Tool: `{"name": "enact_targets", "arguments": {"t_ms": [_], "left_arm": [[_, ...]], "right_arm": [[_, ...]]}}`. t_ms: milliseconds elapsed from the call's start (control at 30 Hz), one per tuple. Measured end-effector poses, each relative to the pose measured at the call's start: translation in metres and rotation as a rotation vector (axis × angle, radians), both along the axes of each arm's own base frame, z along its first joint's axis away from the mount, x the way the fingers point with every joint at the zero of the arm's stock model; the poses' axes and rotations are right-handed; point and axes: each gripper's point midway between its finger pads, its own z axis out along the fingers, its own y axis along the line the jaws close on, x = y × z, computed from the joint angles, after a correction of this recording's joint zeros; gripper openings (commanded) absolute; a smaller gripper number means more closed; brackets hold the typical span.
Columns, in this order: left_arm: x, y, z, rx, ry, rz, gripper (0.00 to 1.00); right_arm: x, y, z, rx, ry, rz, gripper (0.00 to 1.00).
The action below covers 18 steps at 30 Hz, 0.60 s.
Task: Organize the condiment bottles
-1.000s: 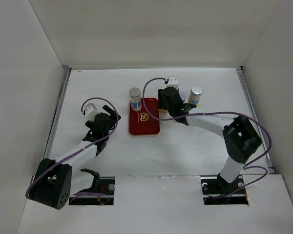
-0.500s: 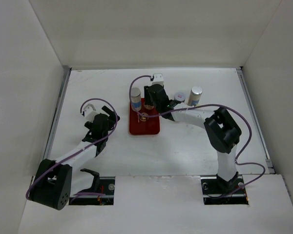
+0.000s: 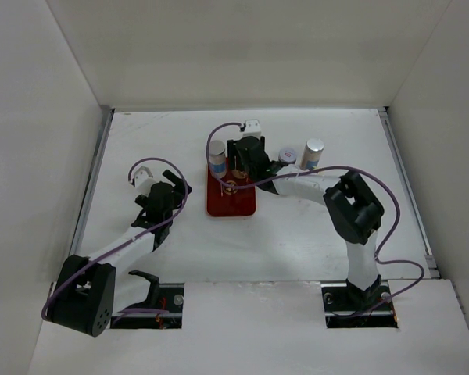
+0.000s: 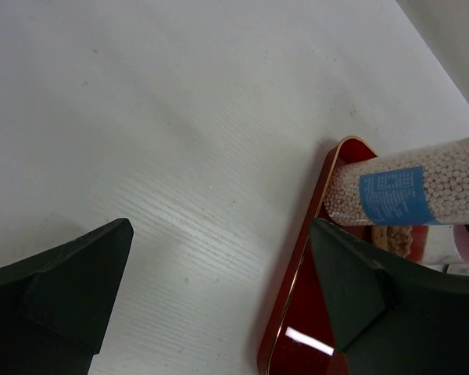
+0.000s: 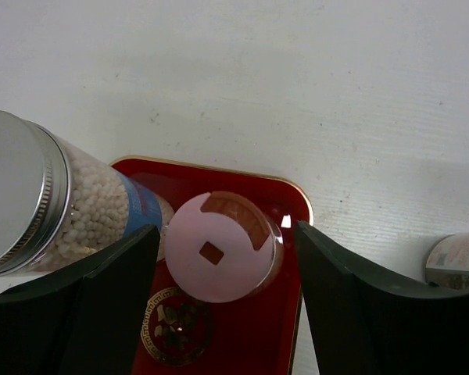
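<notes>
As things stand, you've got 2 of the condiment bottles on the red tray [image 3: 242,205]: the tall silver-cap bottle [image 3: 216,156] at its far-left corner & the pink-lid bottle [image 5: 219,258] upright just beside it. R gripper [image 5: 227,234] straddles that pink lid, fingers apart w/ a sliver of gap each side, so not clamped on it as far as the wrist view shows. L gripper [image 4: 219,234] hangs over the table [image 3: 297,234] just left of the tray, fingers apart, nothing between them. Off the tray: a second silver-cap bottle [image 3: 313,152] & a small bottle [image 3: 286,156] beside it, both on the table right of the tray. So approx. half done by my read, 2 of the 4 bottles in view. Next you'd prob. lift R clear w/o nudging the pink lid, then go for the small one.
</notes>
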Motion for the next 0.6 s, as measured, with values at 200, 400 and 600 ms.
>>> {"name": "enact_targets", "arguments": {"t_ms": [200, 400, 600], "left_arm": [[0.0, 0.0, 0.0, -0.003, 0.001, 0.0, 1.0], [0.0, -0.002, 0.0, -0.008, -0.001, -0.005, 1.0], [0.0, -0.004, -0.003, -0.013, 0.006, -0.013, 1.0]], "right_arm": [[-0.016, -0.016, 0.034, 0.025, -0.03, -0.008, 0.75], [-0.05, -0.074, 0.08, 0.075, -0.107, -0.104, 0.81], [-0.057, -0.144, 0.049, 0.035, -0.047, -0.275, 0.89]]}}
